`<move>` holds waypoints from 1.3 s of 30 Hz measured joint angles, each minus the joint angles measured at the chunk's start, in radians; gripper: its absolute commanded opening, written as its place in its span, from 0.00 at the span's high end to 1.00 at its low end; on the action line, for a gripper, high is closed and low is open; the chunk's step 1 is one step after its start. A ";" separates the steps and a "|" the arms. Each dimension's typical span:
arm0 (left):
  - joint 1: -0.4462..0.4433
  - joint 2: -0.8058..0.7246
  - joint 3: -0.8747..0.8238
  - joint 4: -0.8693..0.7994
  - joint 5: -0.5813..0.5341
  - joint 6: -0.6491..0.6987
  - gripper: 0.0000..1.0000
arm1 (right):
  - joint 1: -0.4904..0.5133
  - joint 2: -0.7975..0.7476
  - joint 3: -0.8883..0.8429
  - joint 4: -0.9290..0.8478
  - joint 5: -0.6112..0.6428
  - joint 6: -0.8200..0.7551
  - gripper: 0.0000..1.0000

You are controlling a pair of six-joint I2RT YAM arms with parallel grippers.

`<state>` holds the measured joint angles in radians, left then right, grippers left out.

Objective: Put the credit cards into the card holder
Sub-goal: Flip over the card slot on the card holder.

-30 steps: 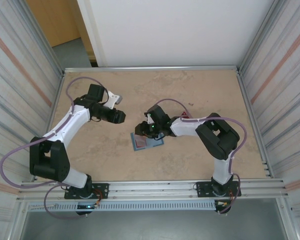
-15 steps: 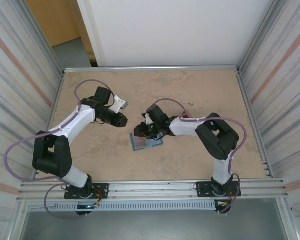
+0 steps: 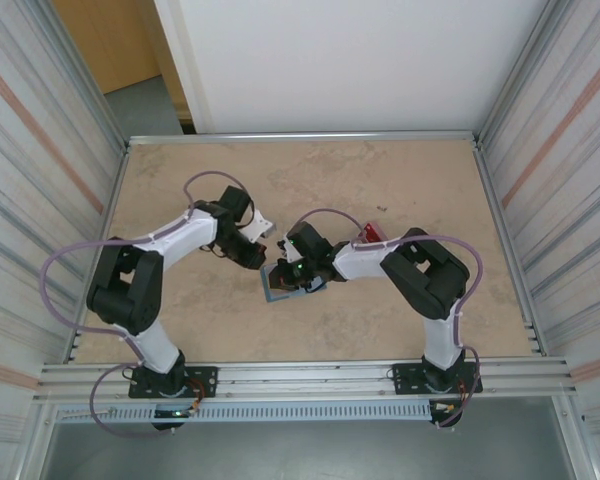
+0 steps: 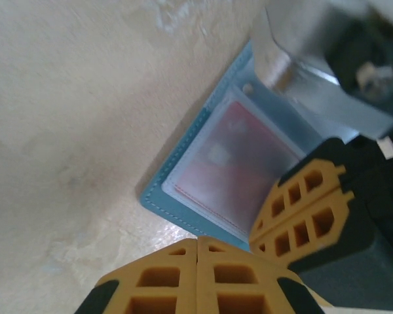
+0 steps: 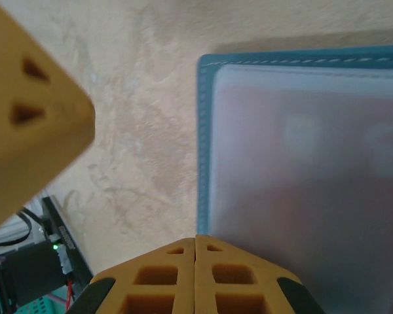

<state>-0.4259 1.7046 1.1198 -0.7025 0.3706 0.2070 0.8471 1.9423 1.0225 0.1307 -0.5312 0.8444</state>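
Card holder: the teal card holder [image 3: 278, 290] lies open and flat near the middle of the surface, a little toward 6 o'clock.
Credit card: a red credit card [image 4: 230, 157] sits under the holder's frosted inner pocket, its faint white markings showing through.
Holder edge: white stitching runs along the teal border in the right wrist view [image 5: 203, 131].
Right end effector: the right end effector [image 5: 196, 239] is clenched, pads together with nothing between them, tips over the holder's 9 o'clock side; I cannot tell whether they touch it.
Left end effector: the left end effector [image 4: 196, 242] is clenched on nothing, just off the holder's corner at 10 o'clock.
Red object: a small red object [image 3: 372, 232] lies at 2 o'clock from the holder, beside the right arm.
Surface: the mottled beige surface [image 3: 400, 180] carries them all.
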 measured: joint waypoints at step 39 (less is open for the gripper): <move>-0.222 0.142 0.094 0.003 -0.314 0.195 1.00 | -0.528 -0.776 -0.064 -0.818 0.399 -0.501 0.44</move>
<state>-0.6483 1.8469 1.2137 -0.6991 0.0563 0.4015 0.3191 1.1667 0.9585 -0.6872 -0.1326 0.3431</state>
